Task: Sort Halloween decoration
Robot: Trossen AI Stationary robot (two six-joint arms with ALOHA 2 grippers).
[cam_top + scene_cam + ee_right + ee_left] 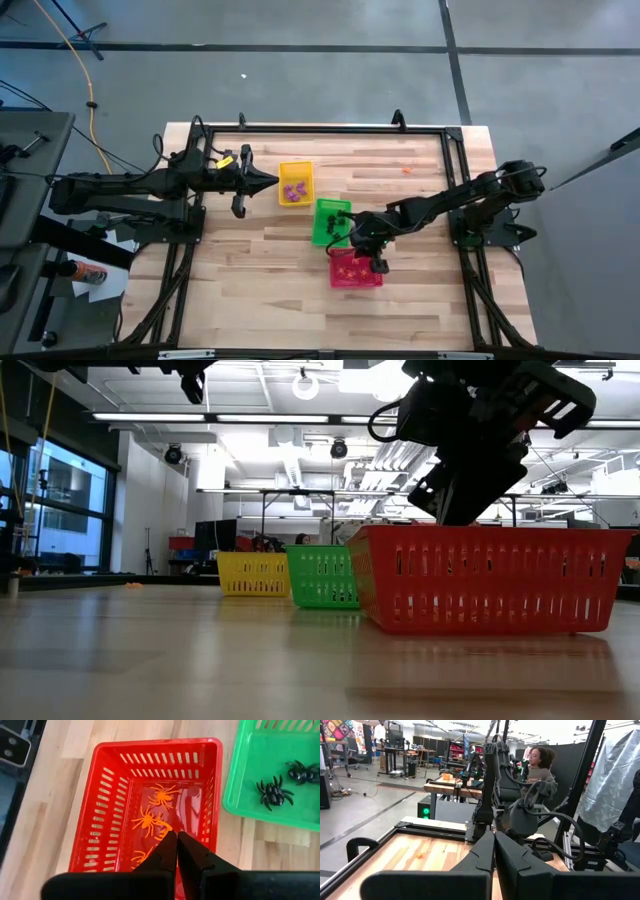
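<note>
Red plastic mesh comes first: the red basket (150,805) sits nearest the front edge of the wooden table (250,270), with orange spider trinkets (150,817) lying on its floor. The right gripper (177,842) hangs just above them, inside the basket's rim, fingers pressed together and holding nothing. Touching the red basket's far left corner is the green basket (331,221), which holds black spiders (274,792). Farther back and to the left stands the yellow basket (295,184) with purple trinkets (293,190) in it. The left gripper (268,181) waits just left of the yellow basket, closed and empty. One small orange piece (407,169) lies alone on the far right of the table, well apart from the baskets. Beyond the table, a person (540,767) sits at another bench.
</note>
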